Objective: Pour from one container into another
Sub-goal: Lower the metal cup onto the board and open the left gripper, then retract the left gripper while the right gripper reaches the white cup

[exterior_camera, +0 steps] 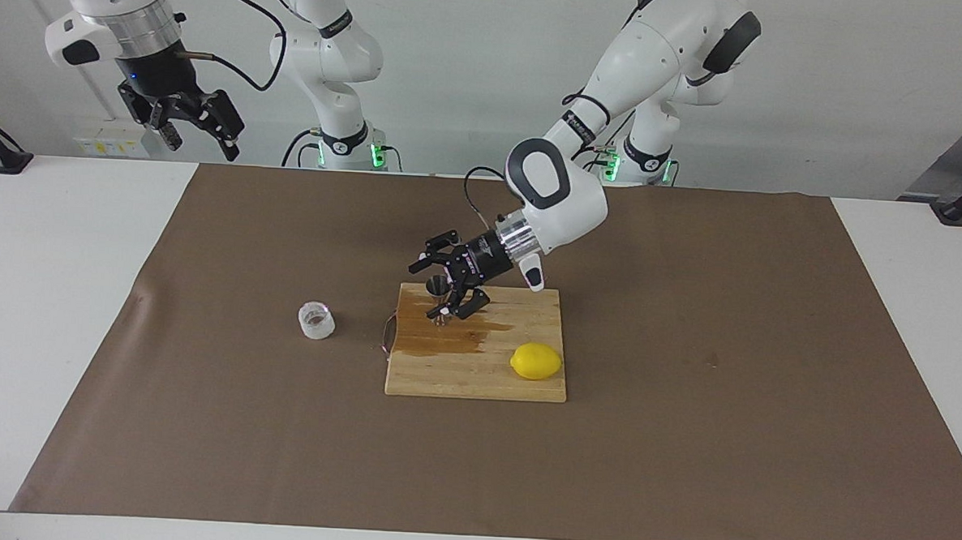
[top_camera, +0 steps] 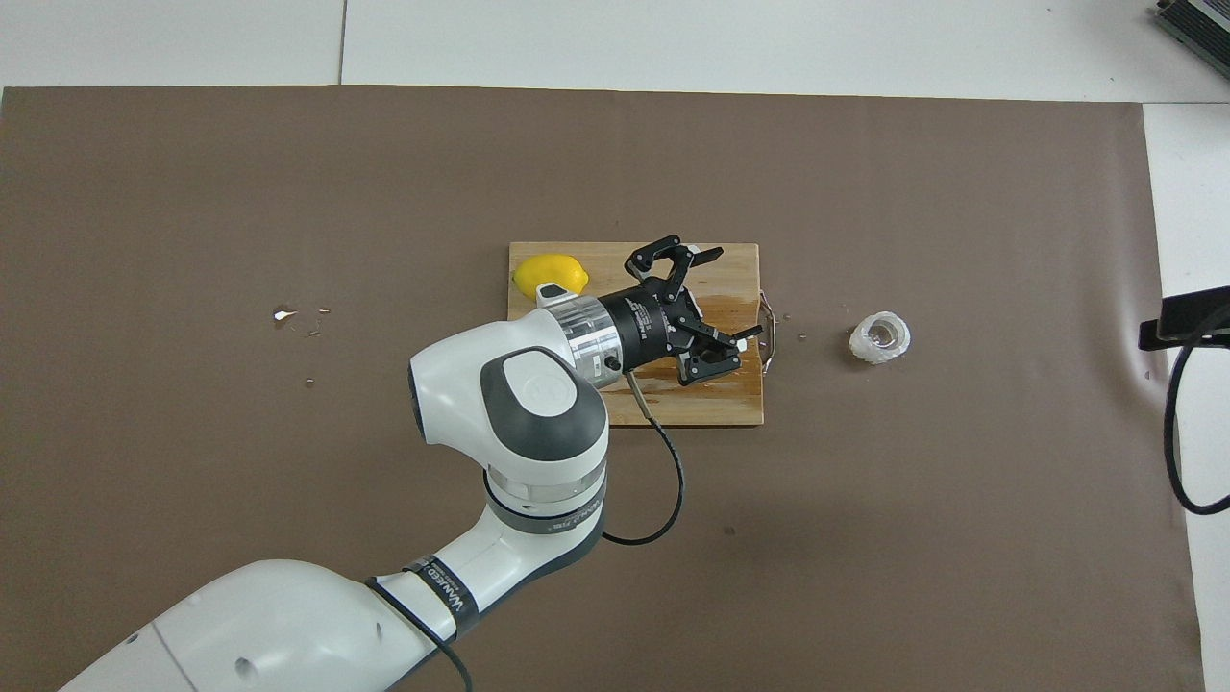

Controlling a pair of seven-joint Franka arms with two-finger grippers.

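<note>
The steel jigger (exterior_camera: 437, 286) stands on the wooden cutting board (exterior_camera: 476, 377), at its end toward the right arm. My left gripper (exterior_camera: 428, 290) is well above that end of the board, open, with its fingers spread above the jigger. In the overhead view the left gripper (top_camera: 736, 294) hides the jigger. The squat clear glass cup (exterior_camera: 316, 320) stands upright on the brown mat beside the board, toward the right arm's end; it also shows in the overhead view (top_camera: 879, 337). My right gripper (exterior_camera: 188, 125) waits open, raised high over the table's edge.
A yellow lemon (exterior_camera: 535, 361) lies on the board's other end, also seen in the overhead view (top_camera: 550, 274). A wet brown spill (exterior_camera: 445, 341) covers part of the board by the jigger. A small metal handle (top_camera: 767, 327) sticks out from the board's end. Droplets (top_camera: 288, 315) dot the mat.
</note>
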